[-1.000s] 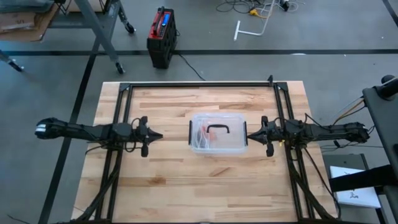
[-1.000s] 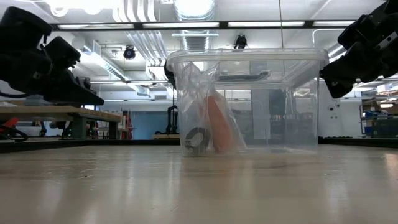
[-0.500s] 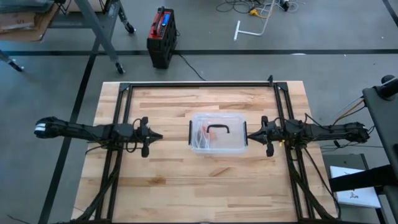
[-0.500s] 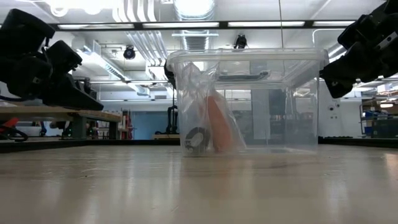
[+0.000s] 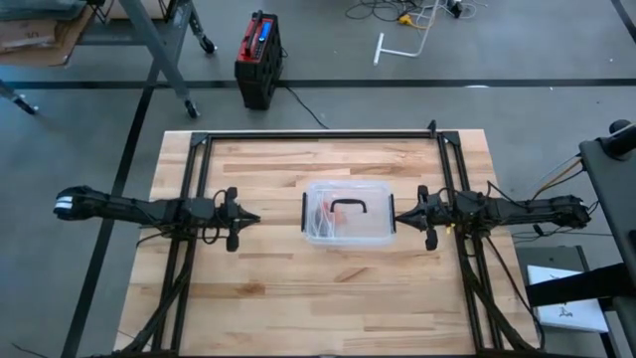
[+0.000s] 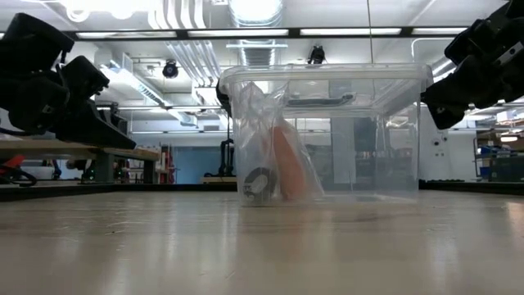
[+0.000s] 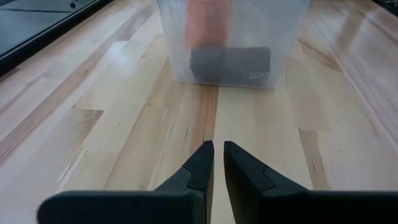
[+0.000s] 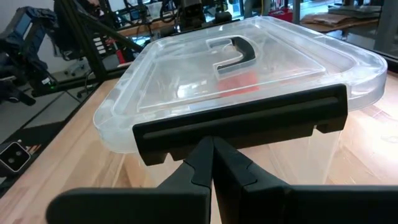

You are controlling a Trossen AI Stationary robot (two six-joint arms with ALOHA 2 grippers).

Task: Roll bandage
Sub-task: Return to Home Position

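Two dark arms reach in level from either side of my wooden table (image 5: 298, 298), their tips pointing at each other across the middle; between them, at the table's centre, stands the transparent bin (image 5: 378, 235) with its clear lid (image 8: 186, 81) pressed on and a dark handle (image 5: 348, 206) on top; inside the bin, toward its left end, a crumpled zip bag (image 6: 254, 123) leans upright against the wall; the orange bandage (image 6: 286, 164) stands on end within that bag, and a dark ring-shaped item (image 6: 260, 183) sits low beside it, on the bin's floor; the left gripper (image 5: 255, 216) hovers above the boards to the left of the bin, apart from it, its fingers (image 7: 202, 165) drawn almost together with only a thin slit between them, gripping nothing; the right gripper (image 5: 397, 217) sits just beside the bin's right end, facing the dark latch (image 8: 242, 124) under the lid's rim; its fingers (image 8: 227, 168) are clenched tip to tip and empty, and I cannot tell whether they touch the latch; on the grey floor beyond the table's far edge rests a red and black box (image 5: 258, 58).
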